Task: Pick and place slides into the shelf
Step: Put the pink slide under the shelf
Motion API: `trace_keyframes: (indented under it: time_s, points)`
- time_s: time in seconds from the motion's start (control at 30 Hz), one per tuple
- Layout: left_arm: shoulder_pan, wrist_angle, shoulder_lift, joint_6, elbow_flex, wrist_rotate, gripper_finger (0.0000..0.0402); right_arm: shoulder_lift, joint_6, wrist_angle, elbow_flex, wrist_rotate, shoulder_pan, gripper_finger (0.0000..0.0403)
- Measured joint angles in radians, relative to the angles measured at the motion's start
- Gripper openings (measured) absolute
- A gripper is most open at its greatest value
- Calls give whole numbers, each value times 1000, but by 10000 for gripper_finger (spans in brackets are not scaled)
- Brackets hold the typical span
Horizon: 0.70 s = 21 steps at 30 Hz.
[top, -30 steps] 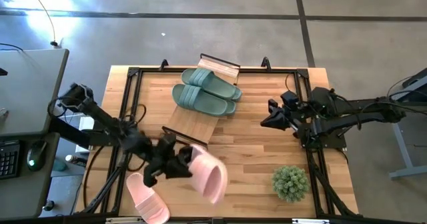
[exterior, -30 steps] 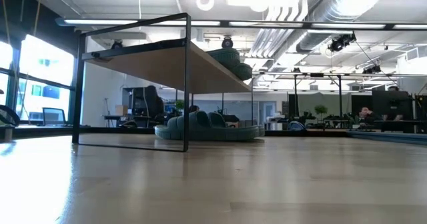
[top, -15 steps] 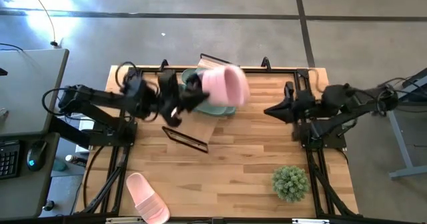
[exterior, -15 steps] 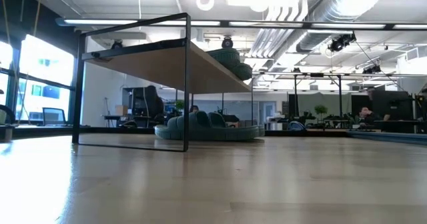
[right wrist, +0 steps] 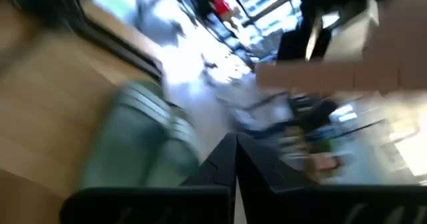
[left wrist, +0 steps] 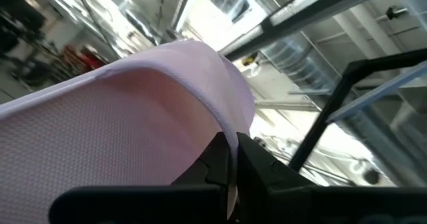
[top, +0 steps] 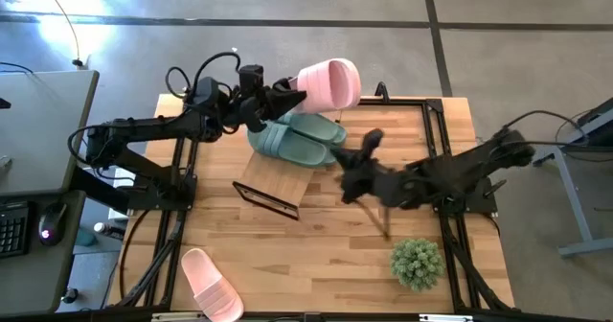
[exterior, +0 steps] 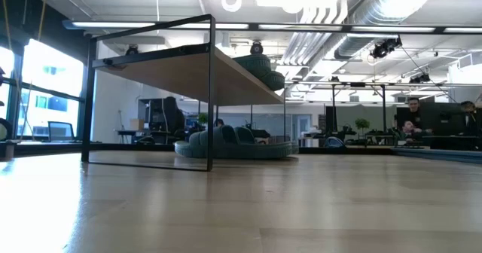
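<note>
My left gripper [top: 290, 98] reaches over the table's far edge, shut on a pale pink slide [top: 328, 83] that fills the left wrist view [left wrist: 133, 111]. The second pink slide [top: 211, 284] lies sole-down near the table's near left corner. Sage green slides [top: 295, 135] lie across the shelf [top: 273, 176]. In the low view, one green slide [exterior: 261, 65] rests on the shelf's plank top [exterior: 166, 76] and others [exterior: 233, 143] lie beneath it. My right gripper [top: 350, 175] hovers shut over the table's middle, right of the shelf, touching nothing. Its wrist view shows a blurred green slide [right wrist: 140, 144]. My left gripper pinches the pink slide at its edge [left wrist: 223, 134] between both fingers, on the end nearest the arm [top: 302, 94]. The fingers come roughly level from the table's left. The slide is lifted clear, held out beyond the fingers above the shelf's far end.
A small potted plant [top: 417, 263] stands near the table's near right corner. A black metal frame [top: 436, 130] runs along the table's edges. Bare wood lies between the shelf and the plant. People and desks show far off in the room [exterior: 410, 125].
My left gripper has carried the pink slide from the table's near left part up and toward the far edge, ending above the shelf's far end; the slide has turned about on the way. My right gripper has swung from the right edge toward the table's middle, near the shelf.
</note>
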Motion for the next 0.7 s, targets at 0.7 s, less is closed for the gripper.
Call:
trace_keyframes:
  time_s: [0.7]
  points:
    - [77, 12, 0, -91, 0, 228, 0, 446, -943, -2, 477, 187, -66, 136]
